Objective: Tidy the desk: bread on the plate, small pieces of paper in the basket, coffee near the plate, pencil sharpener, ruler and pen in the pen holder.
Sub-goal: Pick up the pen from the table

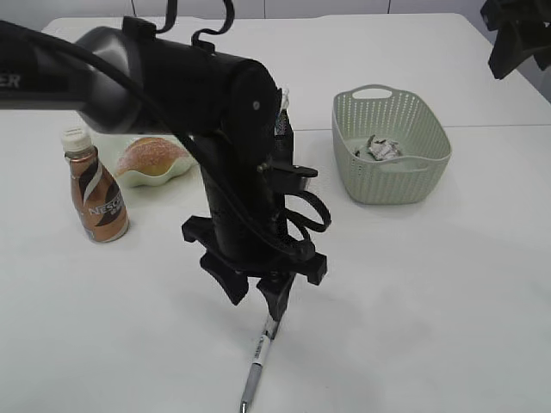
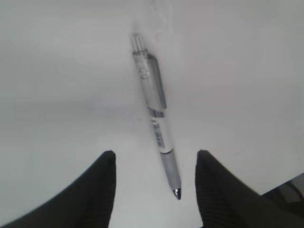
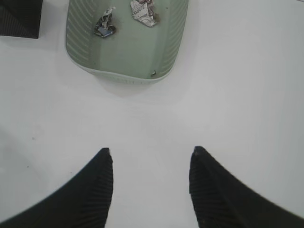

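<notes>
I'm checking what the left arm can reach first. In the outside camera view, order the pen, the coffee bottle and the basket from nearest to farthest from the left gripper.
1. Pen: on the desk right below the open left gripper.
2. Coffee bottle: standing off to the left.
3. Basket: far back on the right, with paper scraps inside.

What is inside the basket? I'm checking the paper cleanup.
Two crumpled paper pieces lie on the basket floor. The wrist view crops its far end, and the exterior view's near wall hides some floor.

Left claw low, jaws apart; right claw raised, jaws apart, empty.
</notes>
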Tool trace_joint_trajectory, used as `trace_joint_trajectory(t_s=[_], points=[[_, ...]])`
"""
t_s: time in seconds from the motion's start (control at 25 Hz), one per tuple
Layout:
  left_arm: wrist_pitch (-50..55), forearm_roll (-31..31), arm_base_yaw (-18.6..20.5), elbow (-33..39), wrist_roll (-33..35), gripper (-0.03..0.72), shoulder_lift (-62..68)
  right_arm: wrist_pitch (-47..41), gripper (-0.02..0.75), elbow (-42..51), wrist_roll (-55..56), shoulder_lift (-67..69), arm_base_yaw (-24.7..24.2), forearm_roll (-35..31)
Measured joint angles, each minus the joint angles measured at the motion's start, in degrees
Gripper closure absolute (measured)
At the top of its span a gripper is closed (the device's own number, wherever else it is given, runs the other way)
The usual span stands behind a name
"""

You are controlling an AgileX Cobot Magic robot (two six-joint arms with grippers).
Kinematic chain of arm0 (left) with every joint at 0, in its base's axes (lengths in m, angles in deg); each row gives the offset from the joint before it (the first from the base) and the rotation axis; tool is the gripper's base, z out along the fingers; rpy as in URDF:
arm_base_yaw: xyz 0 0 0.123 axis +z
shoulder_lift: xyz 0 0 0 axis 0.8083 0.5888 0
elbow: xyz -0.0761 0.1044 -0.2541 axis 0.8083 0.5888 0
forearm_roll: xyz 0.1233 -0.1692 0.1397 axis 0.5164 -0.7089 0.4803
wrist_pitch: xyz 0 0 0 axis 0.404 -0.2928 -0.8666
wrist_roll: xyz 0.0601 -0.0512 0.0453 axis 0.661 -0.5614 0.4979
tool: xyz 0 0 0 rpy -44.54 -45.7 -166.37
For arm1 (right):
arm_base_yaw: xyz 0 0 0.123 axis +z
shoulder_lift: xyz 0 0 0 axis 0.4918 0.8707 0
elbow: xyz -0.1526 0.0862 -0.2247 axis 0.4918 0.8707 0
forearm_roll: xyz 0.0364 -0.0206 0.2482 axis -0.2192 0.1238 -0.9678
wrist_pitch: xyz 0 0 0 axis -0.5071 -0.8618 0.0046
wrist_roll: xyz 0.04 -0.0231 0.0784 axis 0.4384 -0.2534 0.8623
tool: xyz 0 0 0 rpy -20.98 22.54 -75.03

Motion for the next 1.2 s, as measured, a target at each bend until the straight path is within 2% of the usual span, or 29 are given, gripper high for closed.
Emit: trace_joint_trajectory(t_s=[0.24,0.92,1.2], points=[[-0.6,-1.64,-1.49,-0.14,-2.16,0.293,2.91,0.13,0.353,0.0,0.01,0.0,0.0,-0.04],[-1.1,-2.47,-1.58,-0.18,-2.42,0.294,8.49,0.26,0.353,0.0,-0.11,0.0,0.0,-0.41],[-1.82,-2.51,-1.58,-0.18,-2.51,0.321,8.49,0.28,0.354,0.0,-0.11,0.0,0.0,-0.54]])
